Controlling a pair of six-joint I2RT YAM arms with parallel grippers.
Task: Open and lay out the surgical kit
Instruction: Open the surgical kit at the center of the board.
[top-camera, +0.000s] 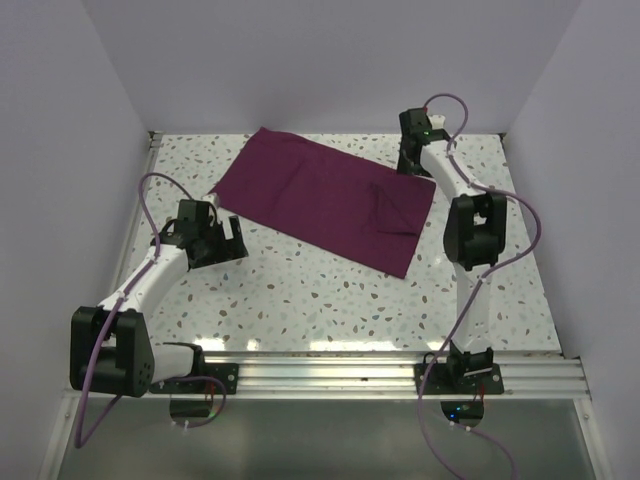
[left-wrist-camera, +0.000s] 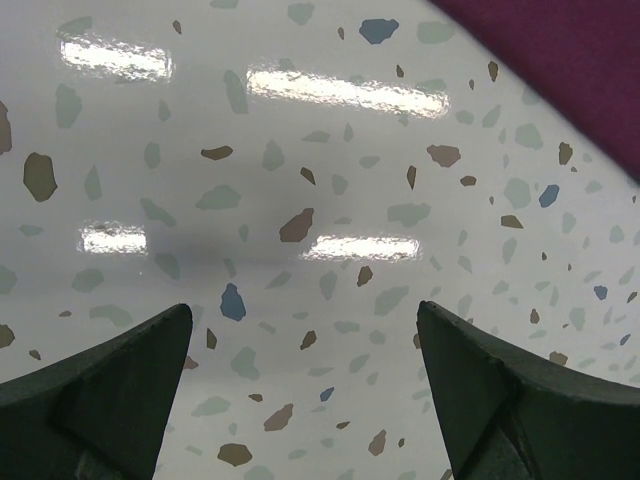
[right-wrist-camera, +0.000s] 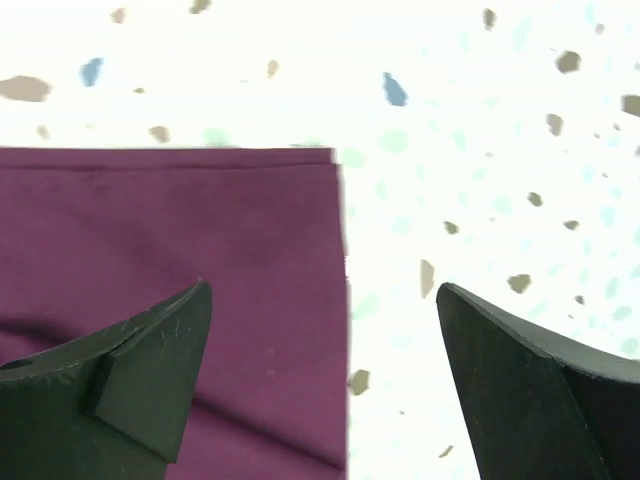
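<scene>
Though unseen overhead, cloth wrap (right-wrist-camera: 240, 230) hem.

Tabletop (top-camera: 330, 300): glossy white terrazzo pattern with grey, brown and blue flecks. Plain pale lilac panels enclose it on three sides: back wall (top-camera: 330, 60) at 12 o'clock, 9 o'clock side wall (top-camera: 50, 150), 3 o'clock side wall (top-camera: 595, 150). Ribbed aluminium rail (top-camera: 330, 375) runs along the 6 o'clock edge. Bar-shaped light reflections (left-wrist-camera: 345, 92) show on the surface in the left wrist view.

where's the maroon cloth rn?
Top view: maroon cloth lies spread across the table, far centre; left corner beside the left gripper, far-right corner by the right gripper.
</scene>
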